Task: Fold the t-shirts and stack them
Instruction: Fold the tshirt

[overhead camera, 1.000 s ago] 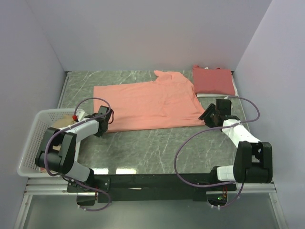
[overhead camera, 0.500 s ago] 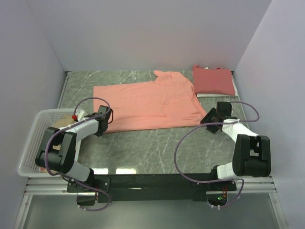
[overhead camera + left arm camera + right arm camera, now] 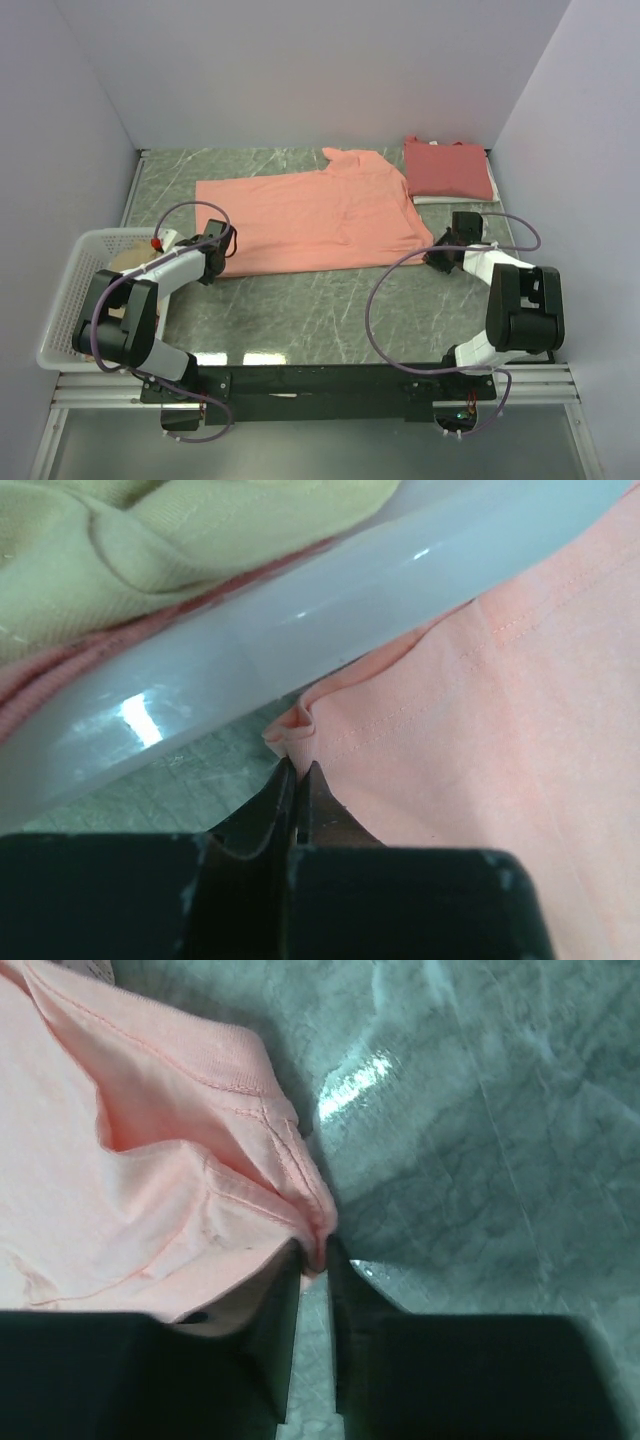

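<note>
Red shirt (image 3: 447,168) lies folded far right of the basket (image 3: 60,310). Salmon shirt (image 3: 310,215) is flat just right of it, with left fingers (image 3: 262,820) and right fingers (image 3: 278,1320) clamped on its near corners. Tan shirt (image 3: 200,530) lies inside, not yet folded.

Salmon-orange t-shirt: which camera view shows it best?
The top external view: the whole salmon-orange t-shirt shows, folded in half lengthwise. The left wrist view shows only a hem corner pinched in the left pincer; the right wrist view shows only a bunched corner in the right pincer.
</note>
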Tool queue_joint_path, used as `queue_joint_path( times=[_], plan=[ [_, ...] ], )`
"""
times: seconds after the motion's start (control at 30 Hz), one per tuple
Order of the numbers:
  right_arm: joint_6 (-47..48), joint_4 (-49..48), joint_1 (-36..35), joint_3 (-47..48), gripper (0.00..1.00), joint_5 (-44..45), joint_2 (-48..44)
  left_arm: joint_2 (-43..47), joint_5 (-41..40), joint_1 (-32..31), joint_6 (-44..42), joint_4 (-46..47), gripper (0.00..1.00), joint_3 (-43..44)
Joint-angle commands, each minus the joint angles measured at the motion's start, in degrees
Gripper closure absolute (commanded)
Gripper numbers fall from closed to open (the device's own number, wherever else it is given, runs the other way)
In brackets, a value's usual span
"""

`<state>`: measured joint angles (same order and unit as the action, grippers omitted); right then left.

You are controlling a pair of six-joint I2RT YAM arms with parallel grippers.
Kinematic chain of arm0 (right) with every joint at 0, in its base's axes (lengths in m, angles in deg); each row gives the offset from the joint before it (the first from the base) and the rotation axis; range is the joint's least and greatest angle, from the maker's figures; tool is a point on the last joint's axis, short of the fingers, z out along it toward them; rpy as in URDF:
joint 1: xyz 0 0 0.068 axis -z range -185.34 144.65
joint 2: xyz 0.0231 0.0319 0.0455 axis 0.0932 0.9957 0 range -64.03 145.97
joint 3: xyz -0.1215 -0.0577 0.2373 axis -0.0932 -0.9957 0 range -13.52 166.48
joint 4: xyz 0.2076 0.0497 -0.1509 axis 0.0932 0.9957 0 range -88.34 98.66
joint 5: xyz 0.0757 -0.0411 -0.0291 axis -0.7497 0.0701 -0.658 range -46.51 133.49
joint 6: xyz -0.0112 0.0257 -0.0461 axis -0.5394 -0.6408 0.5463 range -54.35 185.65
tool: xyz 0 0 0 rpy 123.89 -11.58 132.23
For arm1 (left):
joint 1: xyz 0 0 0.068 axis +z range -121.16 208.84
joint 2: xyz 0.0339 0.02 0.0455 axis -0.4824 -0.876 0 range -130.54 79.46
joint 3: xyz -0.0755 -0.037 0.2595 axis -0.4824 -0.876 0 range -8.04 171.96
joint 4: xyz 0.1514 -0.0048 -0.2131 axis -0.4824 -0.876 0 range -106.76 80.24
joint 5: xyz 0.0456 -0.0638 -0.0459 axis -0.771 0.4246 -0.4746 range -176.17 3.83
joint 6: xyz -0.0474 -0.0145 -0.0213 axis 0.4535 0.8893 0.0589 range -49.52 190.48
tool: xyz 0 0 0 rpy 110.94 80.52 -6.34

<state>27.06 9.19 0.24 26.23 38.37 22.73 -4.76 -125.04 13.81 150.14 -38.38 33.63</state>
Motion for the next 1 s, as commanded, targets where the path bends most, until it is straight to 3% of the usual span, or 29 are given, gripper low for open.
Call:
queue_joint_path(
  times=[0.0, 0.03, 0.07, 0.67, 0.97],
  plan=[
    [-0.87, -1.64, 0.39, 1.12, 0.88, 0.64, 1.74, 1.7, -0.5, 0.35, -1.43, -1.35, 0.99, 2.01],
    [-0.79, -0.94, 0.39, 1.38, 0.98, 0.73, 1.48, 1.87, -0.5, 0.35, -1.7, -1.78, 0.99, 2.19],
    [-0.61, -0.59, 0.31, 1.39, 1.0, 0.82, 1.05, 2.39, -0.59, 0.35, -1.87, -1.96, 0.99, 2.19],
    [-1.14, 14.87, 3.9, -4.67, 1.0, 2.58, -21.71, 15.3, 0.73, 0.26, -1.61, -10.57, 0.99, -1.24],
    [-5.62, 29.02, 4.26, -8.02, 1.0, 6.17, -40.68, 23.05, 3.1, -0.53, 1.72, -15.67, 0.99, -6.51]
  ],
)
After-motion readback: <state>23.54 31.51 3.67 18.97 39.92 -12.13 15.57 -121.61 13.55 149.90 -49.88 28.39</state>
